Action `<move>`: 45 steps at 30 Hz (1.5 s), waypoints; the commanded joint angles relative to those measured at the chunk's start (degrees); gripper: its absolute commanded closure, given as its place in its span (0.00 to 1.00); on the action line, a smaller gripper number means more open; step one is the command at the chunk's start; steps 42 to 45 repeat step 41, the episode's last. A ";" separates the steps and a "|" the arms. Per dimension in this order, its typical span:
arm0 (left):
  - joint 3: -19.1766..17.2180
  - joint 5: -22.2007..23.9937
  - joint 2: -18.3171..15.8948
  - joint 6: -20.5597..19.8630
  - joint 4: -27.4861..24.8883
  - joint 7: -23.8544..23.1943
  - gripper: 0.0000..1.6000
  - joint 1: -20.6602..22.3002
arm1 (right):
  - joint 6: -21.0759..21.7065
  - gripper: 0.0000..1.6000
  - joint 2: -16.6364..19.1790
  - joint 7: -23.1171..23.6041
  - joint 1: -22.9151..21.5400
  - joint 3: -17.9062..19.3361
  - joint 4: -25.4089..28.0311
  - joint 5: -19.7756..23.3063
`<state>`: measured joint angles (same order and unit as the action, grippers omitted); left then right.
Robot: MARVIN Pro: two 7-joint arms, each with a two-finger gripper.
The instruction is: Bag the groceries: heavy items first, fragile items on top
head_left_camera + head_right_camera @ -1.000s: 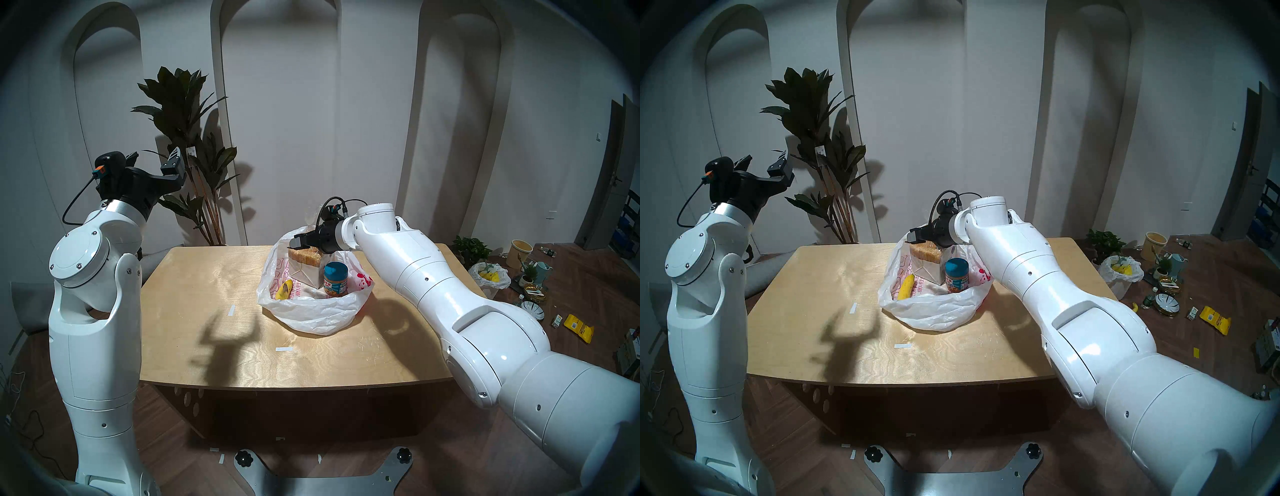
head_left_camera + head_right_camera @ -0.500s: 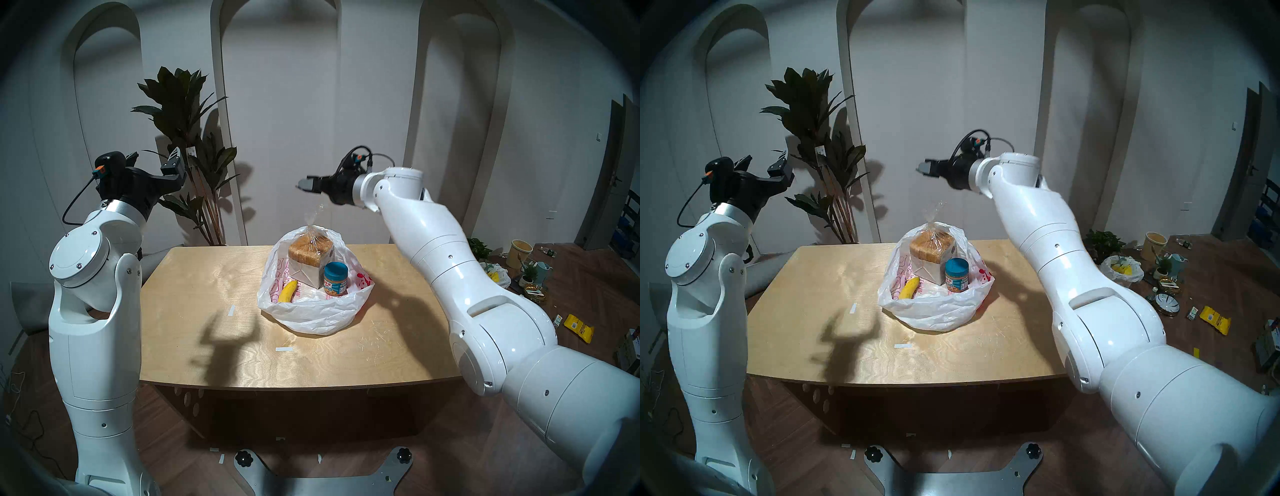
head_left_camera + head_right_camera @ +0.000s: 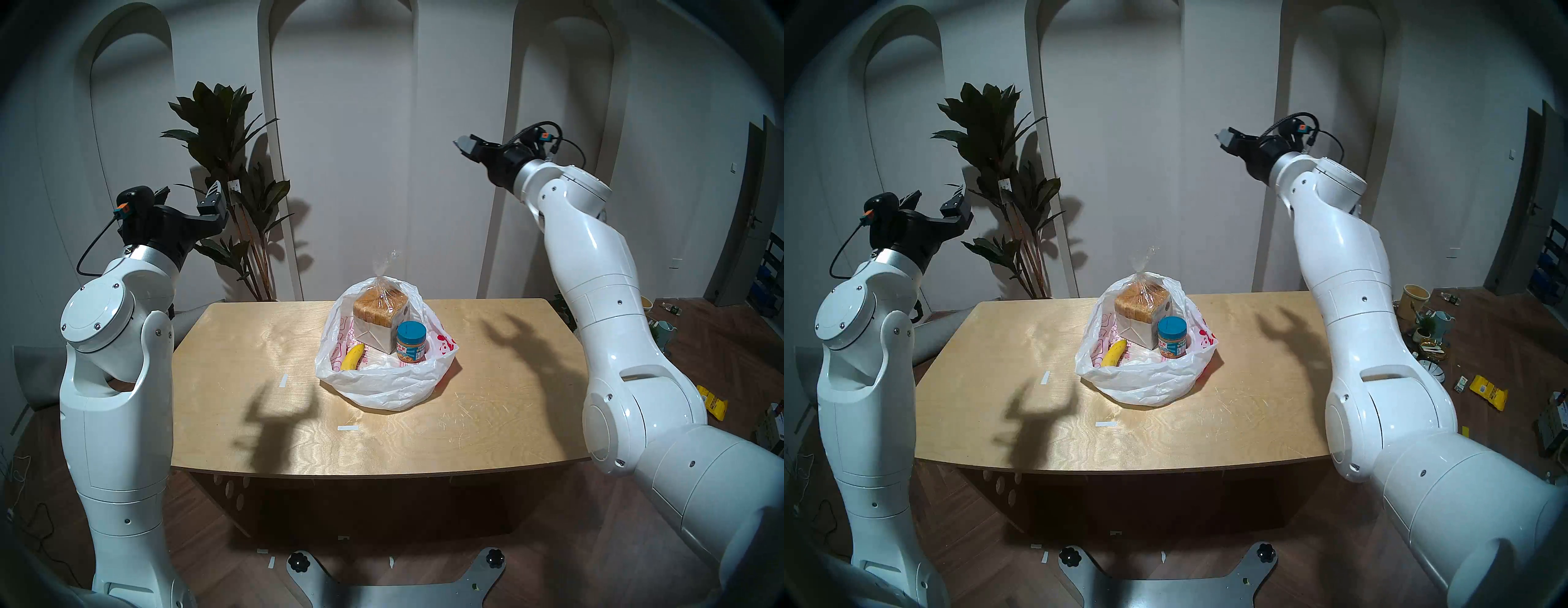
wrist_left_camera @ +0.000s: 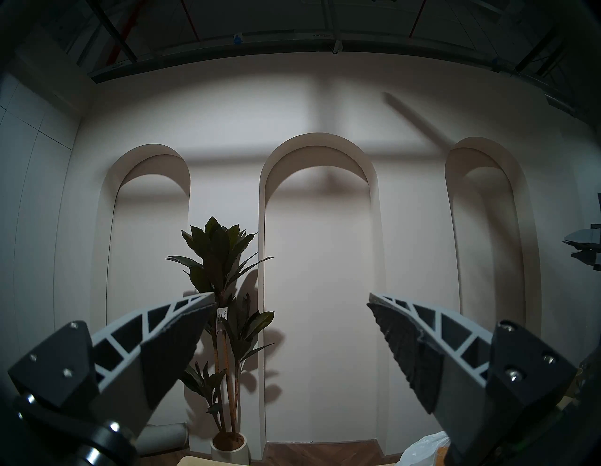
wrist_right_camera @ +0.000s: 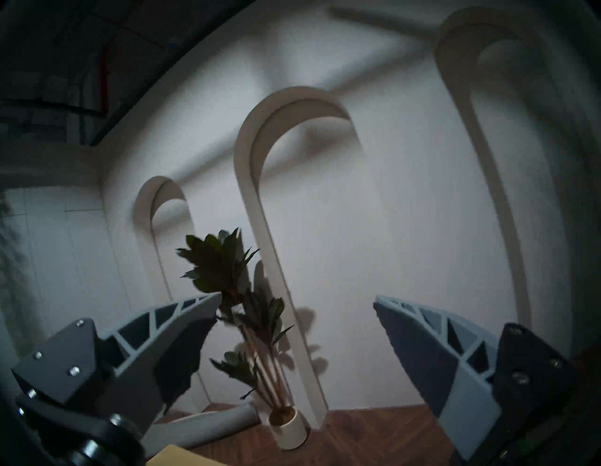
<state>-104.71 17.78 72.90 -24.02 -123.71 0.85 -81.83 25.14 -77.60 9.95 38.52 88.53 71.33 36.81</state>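
Note:
The white plastic bag (image 3: 382, 384) with red printing lies open on the wooden table (image 3: 254, 339). Inside it stand the wrapped brown loaf (image 3: 379, 308) and the blue-lidded peanut butter jar (image 3: 410, 342). The yellow banana (image 3: 353, 357) lies in the bag's left part. My right gripper (image 3: 466, 144) is raised high, up and to the right of the bag; the right wrist view shows it (image 5: 296, 297) open and empty. My left gripper (image 3: 189, 195) is held up at the far left, away from the table. It (image 4: 291, 297) is open too, with nothing between its fingers.
A tall potted plant (image 3: 229, 140) stands behind the table's far left corner. Two white tape strips (image 3: 283, 381) mark the tabletop. Cups, bowls and a yellow packet (image 3: 712, 401) lie on the floor to the right.
My right gripper rose from the loaf in the bag and swung up and to the right, empty. The loaf stayed in the bag. The left arm has not moved.

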 commanded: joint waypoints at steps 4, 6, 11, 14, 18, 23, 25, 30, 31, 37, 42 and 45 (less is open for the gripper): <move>-0.07 0.01 -0.13 0.19 -0.63 -0.02 0.00 0.54 | -0.84 0.00 2.54 -2.64 9.07 3.74 8.67 -0.28; -0.07 0.01 -0.13 0.19 -0.61 -0.02 0.00 0.51 | -0.31 0.00 2.54 -2.84 10.74 3.80 10.06 -0.21; -0.06 0.01 -0.14 0.18 -0.54 -0.01 0.00 0.47 | 0.05 0.00 2.40 -3.03 14.97 3.67 13.69 -0.04; -0.06 0.01 -0.14 0.18 -0.52 -0.01 0.00 0.45 | -0.09 0.00 2.35 -2.94 16.40 3.48 14.96 0.01; -0.05 0.01 -0.14 0.17 -0.46 -0.01 0.00 0.41 | -0.01 0.00 2.03 -2.65 19.86 2.82 17.98 0.26; -0.04 0.01 -0.15 0.17 -0.43 -0.01 0.00 0.39 | 0.43 0.00 1.79 -2.15 24.64 1.73 22.21 0.57; -0.04 0.01 -0.15 0.17 -0.41 0.00 0.00 0.38 | 0.50 0.00 1.84 -1.97 26.04 1.20 23.37 0.57; -0.03 0.01 -0.16 0.18 -0.40 0.00 0.00 0.37 | 0.76 0.00 2.23 -1.73 29.66 0.60 26.55 0.60; -0.03 0.01 -0.17 0.18 -0.40 0.00 0.00 0.38 | 0.80 0.00 2.35 -1.69 30.90 0.54 27.59 0.61; -0.03 0.01 -0.18 0.20 -0.42 0.00 0.00 0.40 | 0.78 0.00 2.90 -1.56 34.94 0.72 31.42 0.56; -0.03 0.01 -0.19 0.20 -0.43 0.00 0.00 0.41 | 0.84 0.00 3.12 -1.65 36.08 0.86 32.39 0.51; -0.03 0.01 -0.19 0.20 -0.43 0.00 0.00 0.41 | 0.84 0.00 3.12 -1.65 36.08 0.86 32.39 0.51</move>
